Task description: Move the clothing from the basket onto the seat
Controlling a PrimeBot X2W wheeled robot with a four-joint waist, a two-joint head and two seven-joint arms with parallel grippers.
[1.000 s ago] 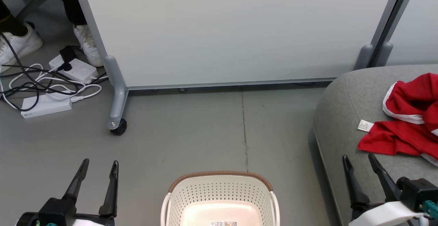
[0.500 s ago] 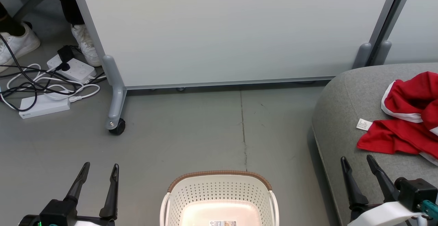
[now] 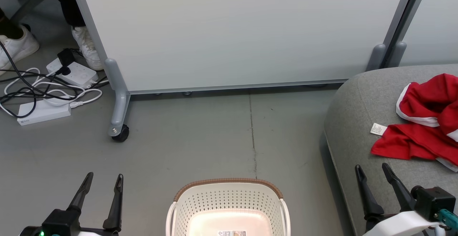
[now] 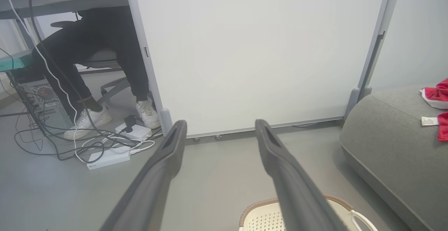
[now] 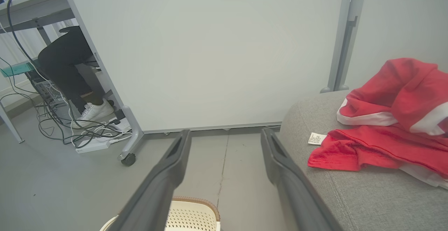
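Only our head turned a little. Our left gripper [image 3: 103, 176] and right gripper [image 3: 372, 166] stood spread wide, holding nothing; clothing [image 3: 425, 121] lay on the seat [image 3: 357, 103] past our right fingers [image 3: 366, 193].

Print on the basket [image 3: 229, 200] label [image 3: 232, 233] and clothing [image 3: 411, 144] tag [image 3: 378, 129] is too small to read.

1. The clothing [image 3: 418, 143] was bright red with white bands. It lay crumpled in a loose heap on the seat, near its rounded far left corner, and ran off the head view's right edge. A small white tag [image 3: 378, 129] lay flat on the cushion at the heap's left edge.
2. The basket [image 3: 229, 181] was cream-white, perforated and brown-rimmed. It stood upright on the floor, apart from the seat, its pale bottom showing a paper label [image 3: 232, 233].
3. The seat [image 3: 357, 103] was a large grey fabric cushion with rounded corners, to the basket's right.
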